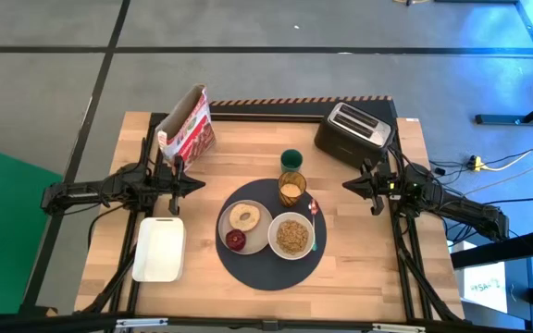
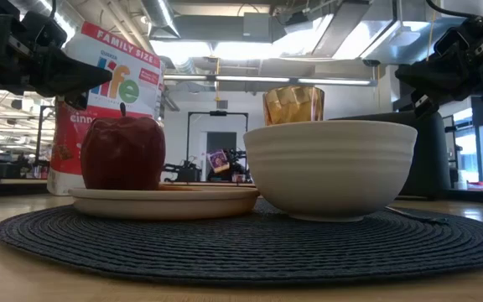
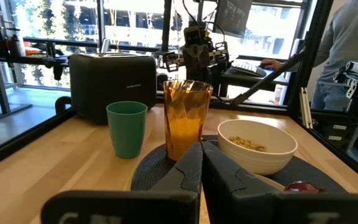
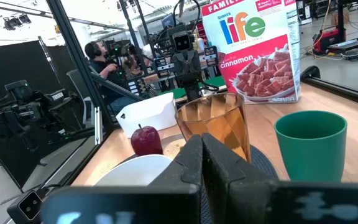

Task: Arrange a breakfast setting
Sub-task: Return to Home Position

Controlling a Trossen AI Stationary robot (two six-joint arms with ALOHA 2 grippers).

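Note:
The dark grey round mat (image 1: pixel 271 264) lies at the table's middle. On it rests the beige plate (image 1: pixel 259 233) with the toasted round (image 1: pixel 244 216) and the red fruit (image 1: pixel 236 240). The white bowl (image 1: pixel 291 235), with cereal in it, stands beside the plate. The amber glass (image 1: pixel 291 188) stands on the mat's far edge. The small green cup (image 1: pixel 291 158) stands on the wood behind it. My left gripper (image 1: pixel 200 185) hovers left of the mat, shut and empty, as its wrist view (image 3: pixel 201 165) shows. My right gripper (image 1: pixel 348 185) hovers right of the glass, shut and empty (image 4: pixel 201 155).
A black toaster (image 1: pixel 353 129) stands at the far right and a cereal box (image 1: pixel 186 125) at the far left. A white rectangular tray (image 1: pixel 159 248) lies left of the mat. A utensil (image 1: pixel 313 222) lies on the mat beside the bowl. A person (image 3: pixel 353 37) stands beyond the table.

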